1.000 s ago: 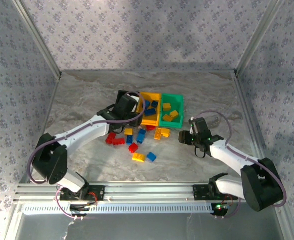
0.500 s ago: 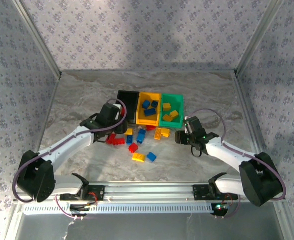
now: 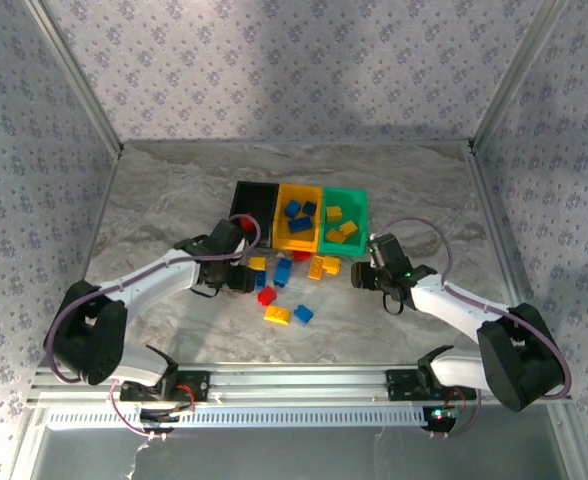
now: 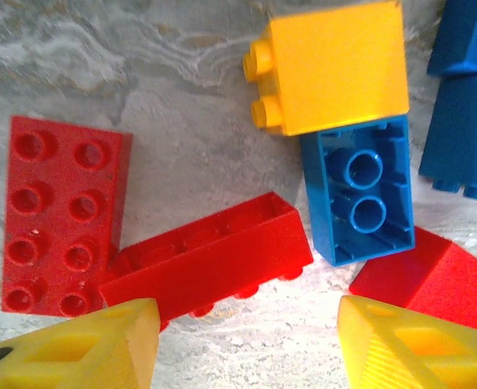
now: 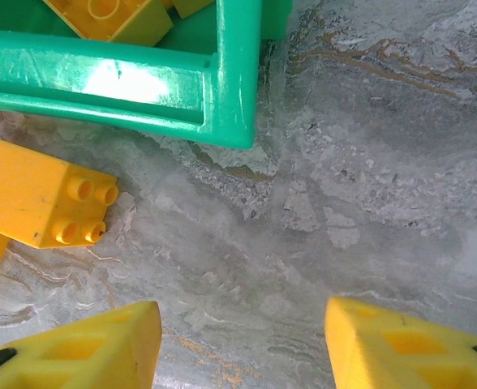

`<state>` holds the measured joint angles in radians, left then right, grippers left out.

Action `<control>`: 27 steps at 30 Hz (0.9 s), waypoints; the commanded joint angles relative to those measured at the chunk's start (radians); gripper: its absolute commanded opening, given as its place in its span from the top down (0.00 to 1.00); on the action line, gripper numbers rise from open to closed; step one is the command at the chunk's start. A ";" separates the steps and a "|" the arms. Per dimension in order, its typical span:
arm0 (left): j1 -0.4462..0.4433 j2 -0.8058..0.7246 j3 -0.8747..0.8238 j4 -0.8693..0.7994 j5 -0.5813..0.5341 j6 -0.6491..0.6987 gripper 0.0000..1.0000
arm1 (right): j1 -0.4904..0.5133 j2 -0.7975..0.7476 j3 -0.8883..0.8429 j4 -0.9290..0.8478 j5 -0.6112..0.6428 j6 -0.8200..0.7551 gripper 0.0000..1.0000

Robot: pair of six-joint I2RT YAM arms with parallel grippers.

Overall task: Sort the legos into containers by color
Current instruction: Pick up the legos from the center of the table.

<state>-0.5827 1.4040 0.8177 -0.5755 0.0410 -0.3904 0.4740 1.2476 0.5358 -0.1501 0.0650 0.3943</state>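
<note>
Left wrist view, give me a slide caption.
Open left gripper above red legos, blue lego and yellow lego beside them.

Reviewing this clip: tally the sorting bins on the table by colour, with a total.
black bin: 1
yellow-orange bin: 1
green bin: 1
Total: 3

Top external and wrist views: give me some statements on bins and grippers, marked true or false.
1. The green bin holds yellow bricks. True.
2. The left gripper hangs open over red bricks. True.
3. The yellow-orange bin holds red bricks. False: it holds blue bricks.
4. The right gripper grips a yellow brick. False: it is open and empty; a loose yellow brick lies nearby.
</note>
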 commanded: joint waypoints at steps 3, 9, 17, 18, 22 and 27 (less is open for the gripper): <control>-0.002 -0.018 0.030 -0.080 -0.037 -0.040 0.31 | -0.006 -0.010 0.020 -0.020 0.022 -0.012 0.43; -0.002 -0.001 0.068 -0.088 -0.040 -0.036 0.30 | -0.009 -0.007 0.020 -0.017 0.018 -0.011 0.43; -0.002 0.061 0.108 -0.116 -0.072 -0.089 0.26 | -0.009 -0.028 0.005 -0.011 0.019 -0.006 0.43; -0.002 0.067 0.111 -0.116 -0.074 -0.095 0.26 | -0.011 -0.028 0.007 -0.011 0.017 -0.006 0.42; -0.003 0.096 0.136 -0.147 -0.118 -0.123 0.25 | -0.011 -0.028 0.005 -0.009 0.013 -0.008 0.42; -0.012 0.126 0.146 -0.144 -0.128 -0.140 0.21 | -0.011 -0.027 0.004 -0.005 0.011 -0.008 0.42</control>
<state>-0.5854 1.5097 0.9272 -0.6857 -0.0654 -0.5034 0.4690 1.2350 0.5358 -0.1497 0.0647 0.3943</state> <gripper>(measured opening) 0.789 0.576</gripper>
